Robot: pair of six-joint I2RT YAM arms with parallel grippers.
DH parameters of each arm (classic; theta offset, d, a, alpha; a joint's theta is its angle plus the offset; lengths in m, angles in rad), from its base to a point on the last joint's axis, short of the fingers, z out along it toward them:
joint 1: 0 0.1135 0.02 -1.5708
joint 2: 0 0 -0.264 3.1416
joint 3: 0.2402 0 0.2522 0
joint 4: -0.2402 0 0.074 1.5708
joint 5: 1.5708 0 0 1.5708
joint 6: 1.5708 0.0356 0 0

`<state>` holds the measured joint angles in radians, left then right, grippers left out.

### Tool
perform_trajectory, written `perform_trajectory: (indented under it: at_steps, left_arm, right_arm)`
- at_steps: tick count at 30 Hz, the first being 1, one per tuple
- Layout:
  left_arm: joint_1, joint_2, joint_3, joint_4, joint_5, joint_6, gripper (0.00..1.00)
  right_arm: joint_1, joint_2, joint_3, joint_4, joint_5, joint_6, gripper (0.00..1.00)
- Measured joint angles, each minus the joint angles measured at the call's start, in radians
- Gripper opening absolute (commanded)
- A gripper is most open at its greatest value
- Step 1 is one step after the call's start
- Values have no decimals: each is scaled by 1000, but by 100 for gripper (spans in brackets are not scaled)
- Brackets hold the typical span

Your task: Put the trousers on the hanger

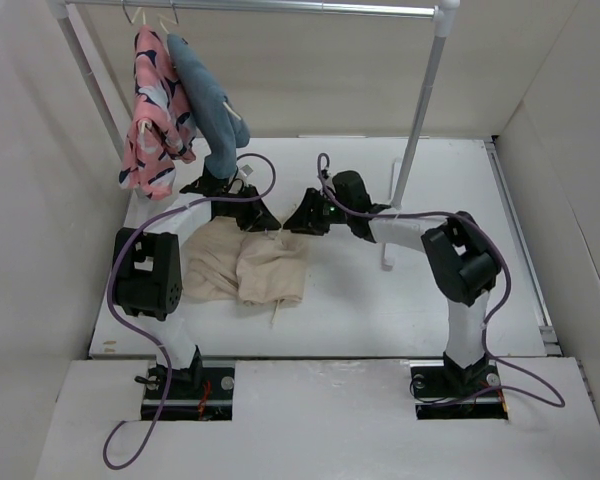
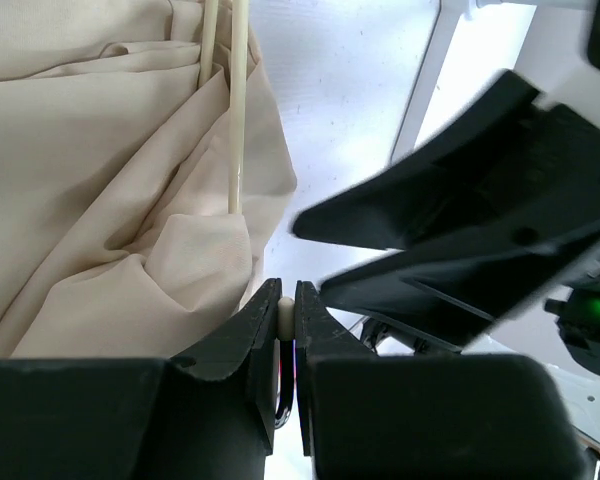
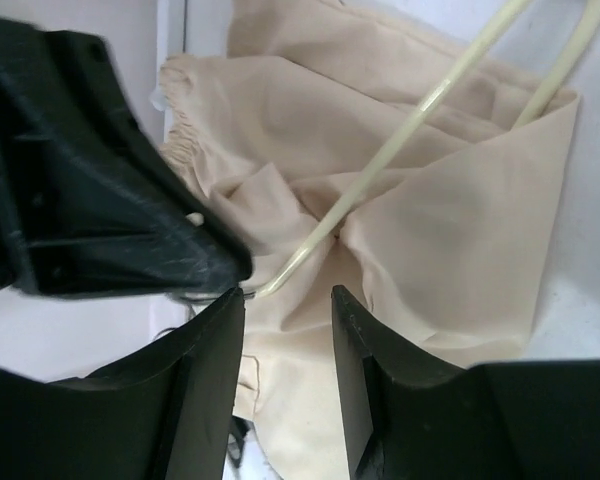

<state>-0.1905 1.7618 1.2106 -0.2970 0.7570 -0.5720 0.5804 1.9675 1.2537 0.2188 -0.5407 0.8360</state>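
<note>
Left wrist view: left gripper [image 2: 288, 312] clamps the hanger [image 2: 236, 120] end; its bars run over the trousers [image 1: 245, 268], heaped centre-left of the top frame on the worktop [image 1: 380, 310]. Right gripper [image 3: 287, 300] has jaws slightly apart, seemingly empty. Draping step; next, it should take the hanger end from the left gripper.

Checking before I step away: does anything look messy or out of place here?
The trousers lie bunched in a wrinkled heap on the table, the hanger partly tucked into their folds rather than carrying them.
</note>
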Motion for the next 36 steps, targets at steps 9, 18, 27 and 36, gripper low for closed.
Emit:
perform_trajectory:
  at_steps: [9, 18, 27, 36]
  left_arm:
    - [-5, -11, -8, 6, -3, -1, 0]
    - [-10, -25, -24, 16, -13, -1, 0]
    - [-14, -26, -16, -27, -2, 42, 4]
    - [-64, -45, 137, -183, -12, 242, 69]
  right_arm:
    - [3, 137, 73, 42, -40, 109, 45]
    - [3, 205, 136, 85, -56, 178, 36]
    - [-8, 278, 153, 168, -127, 330, 0]
    - [-57, 277, 85, 312, -206, 424, 0]
